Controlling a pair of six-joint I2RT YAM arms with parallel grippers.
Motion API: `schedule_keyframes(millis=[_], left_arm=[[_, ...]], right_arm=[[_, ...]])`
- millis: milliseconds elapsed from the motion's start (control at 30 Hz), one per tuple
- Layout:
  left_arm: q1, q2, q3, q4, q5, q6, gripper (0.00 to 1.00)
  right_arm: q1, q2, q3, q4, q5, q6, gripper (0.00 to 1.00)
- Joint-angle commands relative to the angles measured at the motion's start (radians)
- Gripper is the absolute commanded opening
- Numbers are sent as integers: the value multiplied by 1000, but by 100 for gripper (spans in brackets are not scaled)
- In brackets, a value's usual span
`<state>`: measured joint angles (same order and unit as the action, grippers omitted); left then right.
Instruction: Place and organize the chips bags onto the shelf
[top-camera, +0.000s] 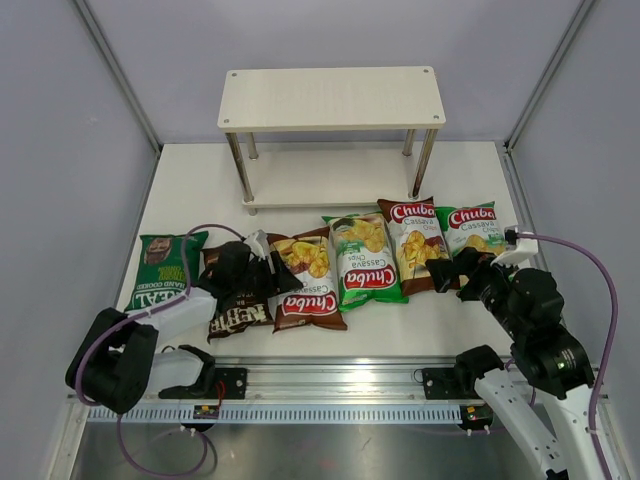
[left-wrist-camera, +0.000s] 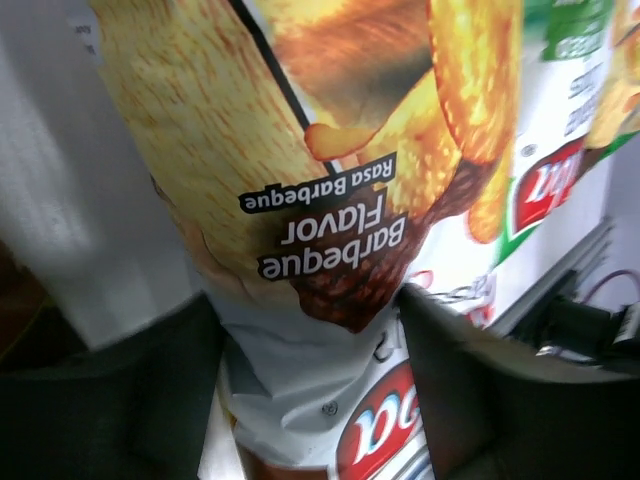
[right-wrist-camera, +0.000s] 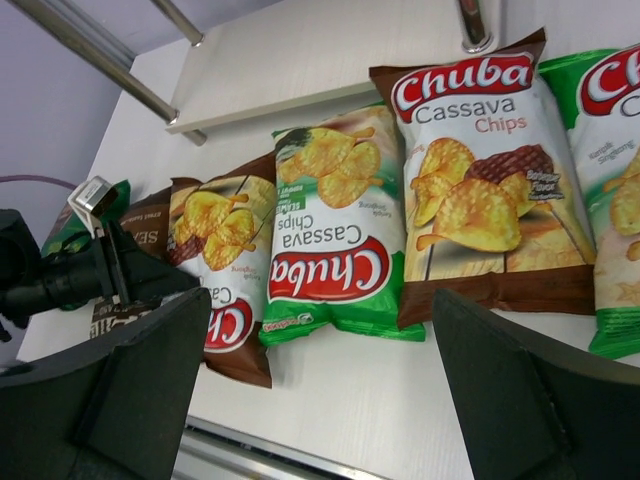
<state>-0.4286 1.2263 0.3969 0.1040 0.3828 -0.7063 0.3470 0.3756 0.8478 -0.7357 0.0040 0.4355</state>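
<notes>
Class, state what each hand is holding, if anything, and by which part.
The right hand is open and holds nothing. The left hand straddles an edge of the brown Chuba barbeque bag; whether it actually grips cannot be told.

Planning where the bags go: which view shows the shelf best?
Top external: the shelf appears whole, with both boards and all four legs. Right wrist catches only its lower board and bits of legs along the frame's top. Left wrist shows none of it; a barbecue chips bag fills that view.
</notes>
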Motion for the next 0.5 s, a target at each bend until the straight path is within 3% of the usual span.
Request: schedule_keyframes(millis=[0, 133, 300, 333, 467], left_arm=[[-10, -16, -52, 126, -16, -47, 54], [-9, -53, -67, 135, -51, -59, 34], [-9, -161, -92, 149, -65, -93, 24], [-10, -180, -98, 149, -67, -97, 19], [-10, -309, -104, 128, -85, -137, 15]], right_arm=[[7, 20, -18, 93, -82, 42, 99], [6, 34, -41, 128, -122, 63, 99], [6, 46, -107, 196, -194, 110, 99], [6, 48, -127, 244, -237, 126, 99], [6, 92, -249, 381, -358, 242, 99]])
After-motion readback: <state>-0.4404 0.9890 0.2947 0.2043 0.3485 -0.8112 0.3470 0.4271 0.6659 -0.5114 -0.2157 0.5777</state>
